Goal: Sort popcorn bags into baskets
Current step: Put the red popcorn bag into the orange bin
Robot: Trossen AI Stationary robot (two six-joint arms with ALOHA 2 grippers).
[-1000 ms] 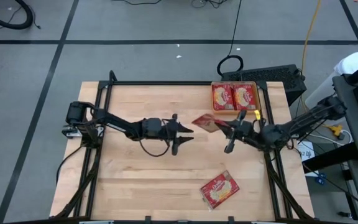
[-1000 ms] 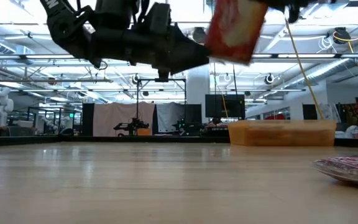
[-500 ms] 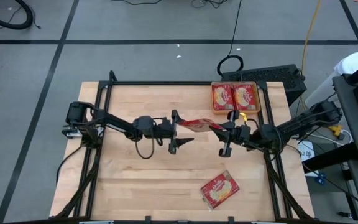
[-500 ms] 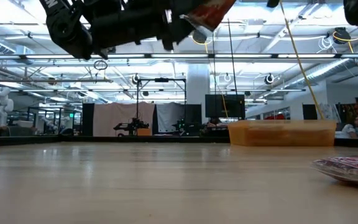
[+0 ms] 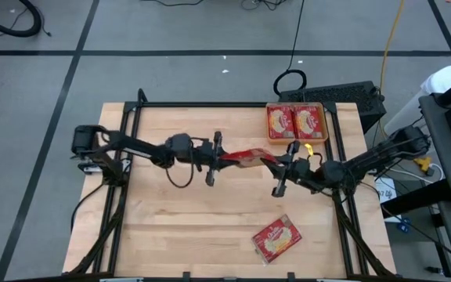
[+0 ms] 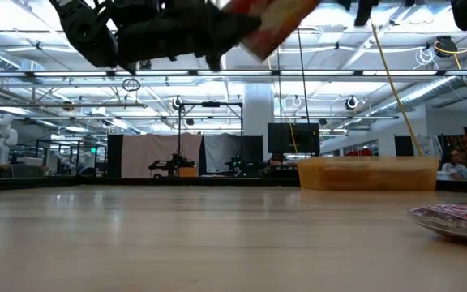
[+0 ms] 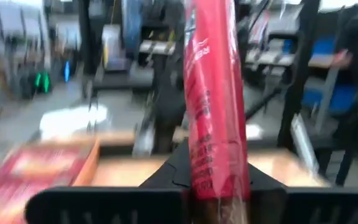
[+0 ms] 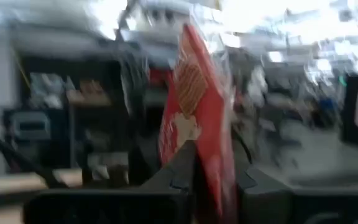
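One red popcorn bag [image 5: 243, 157] hangs in the air over the table's middle, between my two grippers. My left gripper [image 5: 222, 157] is shut on its left end, my right gripper [image 5: 271, 164] on its right end. In the low view the bag [image 6: 270, 18] shows high up, tilted, beside the dark left arm. The orange basket [image 5: 326, 124] stands at the table's far right with two bags lying flat in it. Another bag [image 5: 276, 239] lies flat on the table near the front edge. My left gripper pinches the bag's left end [image 7: 215, 177] between its two fingers, coming level from the table's left. The bag stands on edge between them, clear of the table. My right gripper pinches the bag's opposite end [image 8: 209, 163] between its two fingers, coming from the table's right and slanting a little upward. The bag is lifted clear and spans the gap to the other gripper.
A black frame [image 5: 210, 105] runs round the wooden table top. The basket [image 6: 367, 173] shows at the far side in the low view, the lying bag [image 6: 456, 219] at the right. Bare wood lies at the left and near the front.
My right gripper has carried the bag toward the table's left, and the bag has swung from hanging to nearly level. My left gripper has risen a little and taken hold of the bag's free end.
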